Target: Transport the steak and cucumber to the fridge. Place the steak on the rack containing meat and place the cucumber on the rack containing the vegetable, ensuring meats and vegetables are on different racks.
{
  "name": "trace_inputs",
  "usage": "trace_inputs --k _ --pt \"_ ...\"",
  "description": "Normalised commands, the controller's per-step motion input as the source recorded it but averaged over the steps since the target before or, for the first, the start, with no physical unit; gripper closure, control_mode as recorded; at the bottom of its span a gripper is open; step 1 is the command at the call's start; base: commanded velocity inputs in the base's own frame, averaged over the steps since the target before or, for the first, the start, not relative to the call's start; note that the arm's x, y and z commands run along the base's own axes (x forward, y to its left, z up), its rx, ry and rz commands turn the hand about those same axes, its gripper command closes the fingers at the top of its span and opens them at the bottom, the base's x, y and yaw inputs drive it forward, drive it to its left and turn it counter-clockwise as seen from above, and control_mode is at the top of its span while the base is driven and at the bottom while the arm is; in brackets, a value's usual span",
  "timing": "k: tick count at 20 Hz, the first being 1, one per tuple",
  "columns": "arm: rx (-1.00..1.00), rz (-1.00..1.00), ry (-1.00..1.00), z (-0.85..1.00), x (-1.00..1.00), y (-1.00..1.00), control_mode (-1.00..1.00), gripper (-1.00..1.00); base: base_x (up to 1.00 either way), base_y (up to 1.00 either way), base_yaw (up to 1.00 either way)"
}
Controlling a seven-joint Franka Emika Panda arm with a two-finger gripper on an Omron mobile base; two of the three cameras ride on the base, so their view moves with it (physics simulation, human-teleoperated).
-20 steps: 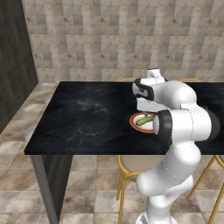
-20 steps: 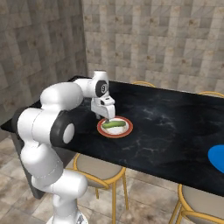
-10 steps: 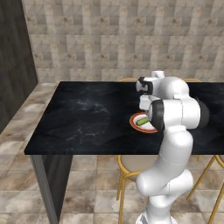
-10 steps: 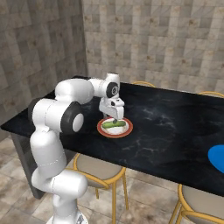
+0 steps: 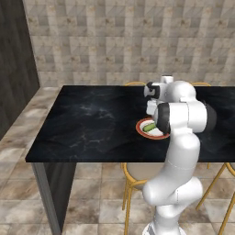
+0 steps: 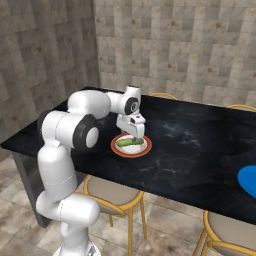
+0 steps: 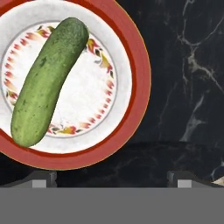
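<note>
Gripper (image 6: 134, 134) hung wide open, empty, above the cucumber (image 7: 47, 81) on its red-rimmed plate (image 7: 139, 74); cucumber looked firm, smooth, probably slippery, best pinched across mid-body.

Glossy white rounded arm (image 6: 65, 150) with dark joints.

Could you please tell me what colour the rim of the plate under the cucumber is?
Red, around a white plate holding the cucumber; clearest in the hand view.

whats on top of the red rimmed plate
One cucumber lies flat on the plate, slanted across its patterned centre. The plate's white face around it is bare. The patch of plate beneath the cucumber is covered. The open end effector hangs above.
</note>
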Motion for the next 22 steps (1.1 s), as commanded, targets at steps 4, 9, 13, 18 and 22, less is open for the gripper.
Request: trace_inputs --k 4,9,13,18,22 --pt "0.00 -0.04 -0.01 -0.21 0.03 0.01 -1.00 -1.00 0.00 0.00 0.00" --pt "0.00 -0.08 -0.07 -0.23 0.23 0.00 -1.00 -1.00 0.00 0.00 0.00" --pt "0.00 -0.06 -0.06 -0.21 0.32 0.00 -1.00 -1.00 0.00 0.00 0.00" --pt "0.00 -0.07 -0.01 -0.20 0.28 0.00 -1.00 -1.00 0.00 0.00 0.00" --pt "0.00 -0.06 0.00 -0.25 0.25 0.00 -1.00 -1.00 0.00 0.00 0.00"
